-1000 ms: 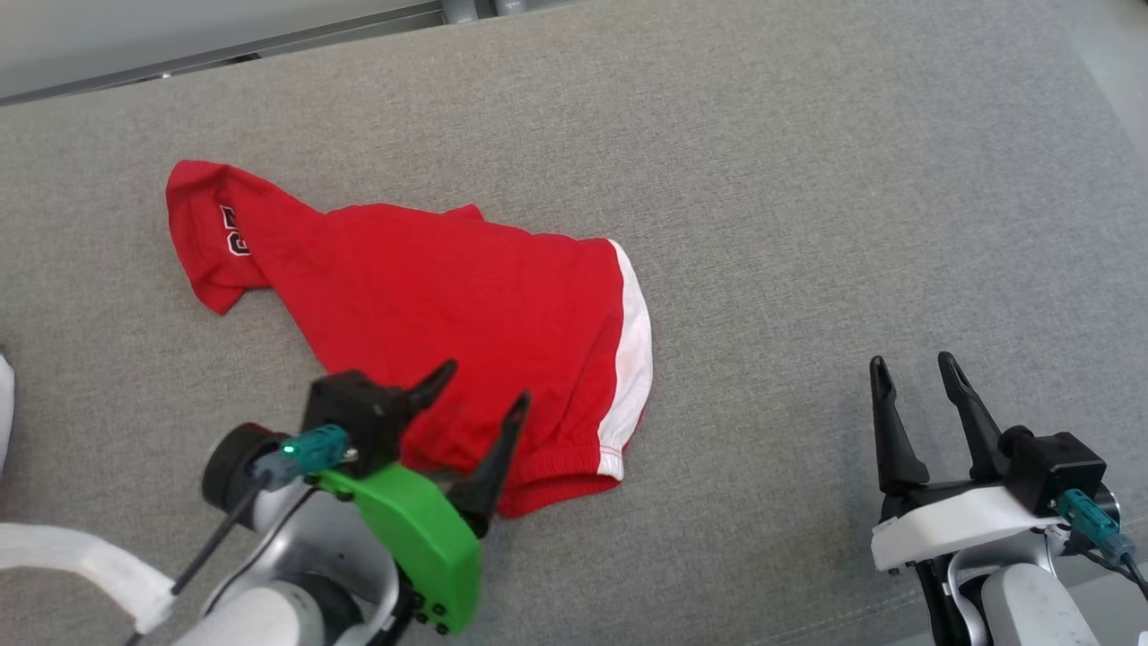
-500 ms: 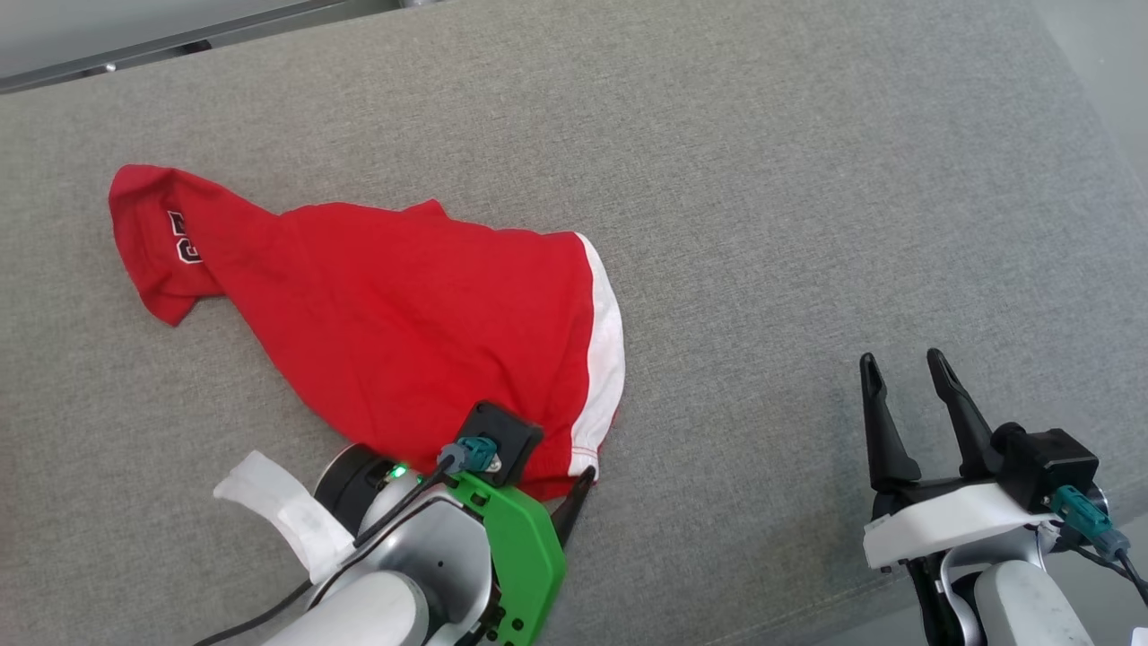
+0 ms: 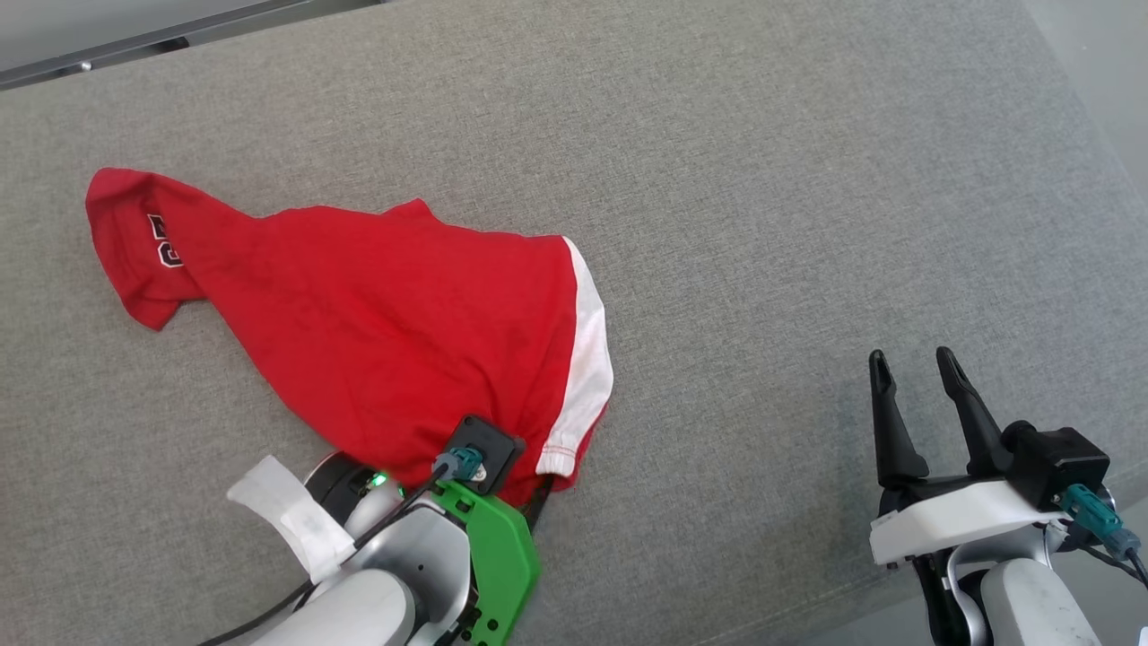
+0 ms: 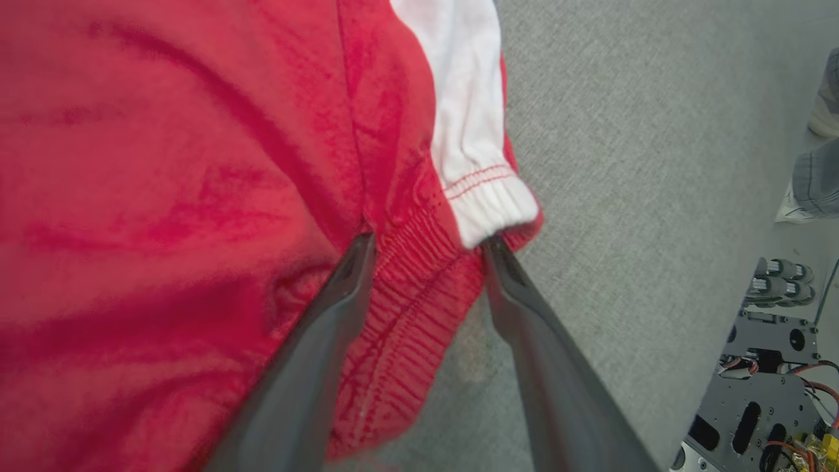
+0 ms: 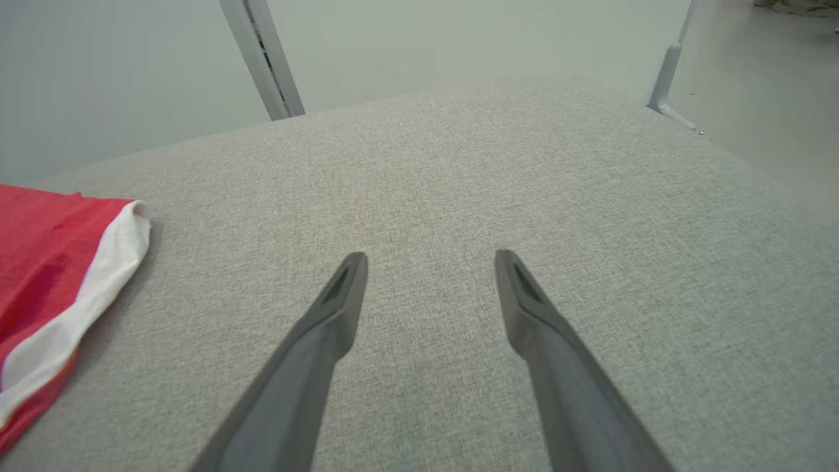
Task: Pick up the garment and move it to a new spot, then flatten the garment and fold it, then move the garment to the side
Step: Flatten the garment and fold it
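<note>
Between our left gripper's spread fingers we are straddling the garment's elastic edge, while our right gripper is hovering, fingers also apart, garment well to its left.

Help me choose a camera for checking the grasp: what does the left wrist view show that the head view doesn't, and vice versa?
Left wrist view: the left pincer, open, its tips straddling the ribbed waistband beside the white stripe, plus a person's shoe. Head view: the garment in full outline, its lettering, and the right pincer open over bare cushion. Both: red garment, white stripe, grey cushion.
</note>
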